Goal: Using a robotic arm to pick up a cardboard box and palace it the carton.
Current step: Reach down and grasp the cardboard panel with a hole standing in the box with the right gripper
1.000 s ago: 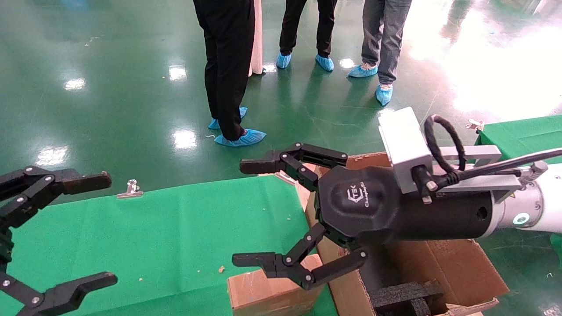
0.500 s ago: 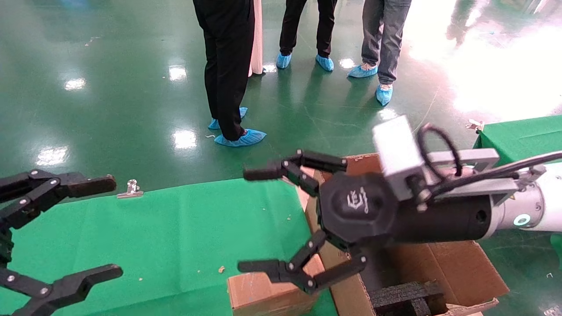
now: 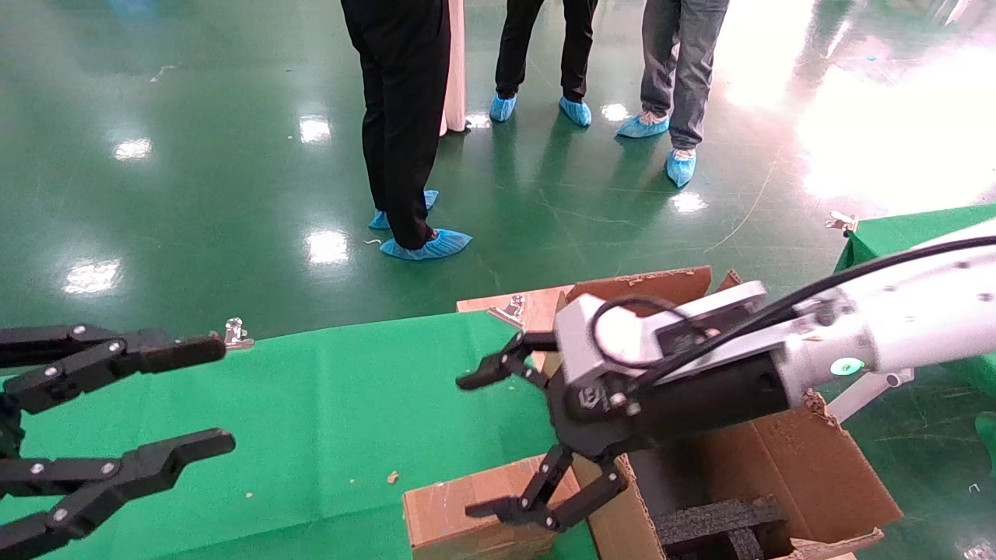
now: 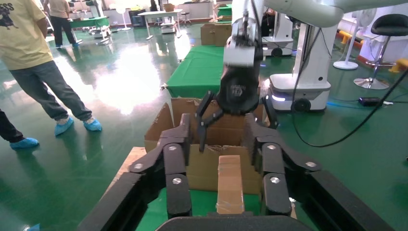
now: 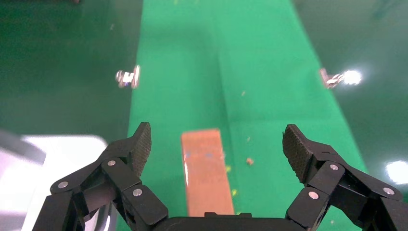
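Observation:
The small brown cardboard box (image 3: 459,515) lies on the green table cloth (image 3: 327,404), right against the carton's (image 3: 809,467) near-left wall. The carton is open, with ragged flaps and black foam (image 3: 716,523) inside. My right gripper (image 3: 473,446), on the white arm, is open and tilted down, its jaws spread just above the box without touching it. In the right wrist view the box (image 5: 207,178) lies between the open fingers (image 5: 139,144). My left gripper (image 3: 222,394), all black, is half closed and empty at the table's left; its view shows the box (image 4: 229,185) and the carton (image 4: 202,166) ahead.
Several people in blue shoe covers (image 3: 426,245) stand on the green floor beyond the table. Metal clips (image 3: 233,333) hold the cloth at the far edge. A second green table (image 3: 918,233) stands at the right. The cloth left of the box is bare.
My right gripper has pitched downward and dropped toward the small box, with its lower finger now beside the box's top. My left gripper has shifted slightly right and is closing.

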You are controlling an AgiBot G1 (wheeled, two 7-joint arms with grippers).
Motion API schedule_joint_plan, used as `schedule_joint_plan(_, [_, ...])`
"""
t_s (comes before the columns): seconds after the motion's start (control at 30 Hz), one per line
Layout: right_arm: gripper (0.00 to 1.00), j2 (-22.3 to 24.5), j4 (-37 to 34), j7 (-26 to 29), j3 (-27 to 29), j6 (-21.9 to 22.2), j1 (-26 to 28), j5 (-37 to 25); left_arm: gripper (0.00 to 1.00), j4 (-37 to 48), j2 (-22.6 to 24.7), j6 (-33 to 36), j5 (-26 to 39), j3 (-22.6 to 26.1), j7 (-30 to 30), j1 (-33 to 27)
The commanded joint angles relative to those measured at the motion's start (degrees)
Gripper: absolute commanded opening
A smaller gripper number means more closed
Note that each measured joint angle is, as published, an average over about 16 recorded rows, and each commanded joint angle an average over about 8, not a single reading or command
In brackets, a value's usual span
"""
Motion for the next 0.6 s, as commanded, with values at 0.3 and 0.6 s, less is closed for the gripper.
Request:
schedule_joint_plan(0.3, [1.0,-4.76,-5.73,-2.54,-13.74,-0.01,9.08,-5.3,0.0,0.0,-0.02,-0.02,-0.03,0.04,0.02,-0.01])
schedule_joint_plan(0.6, [1.0,-9.94,-12.37,-6.51,-22.73,0.12,14.15,-7.6,0.0,0.0,-0.03,-0.03,-0.05,0.08,0.04,-0.02])
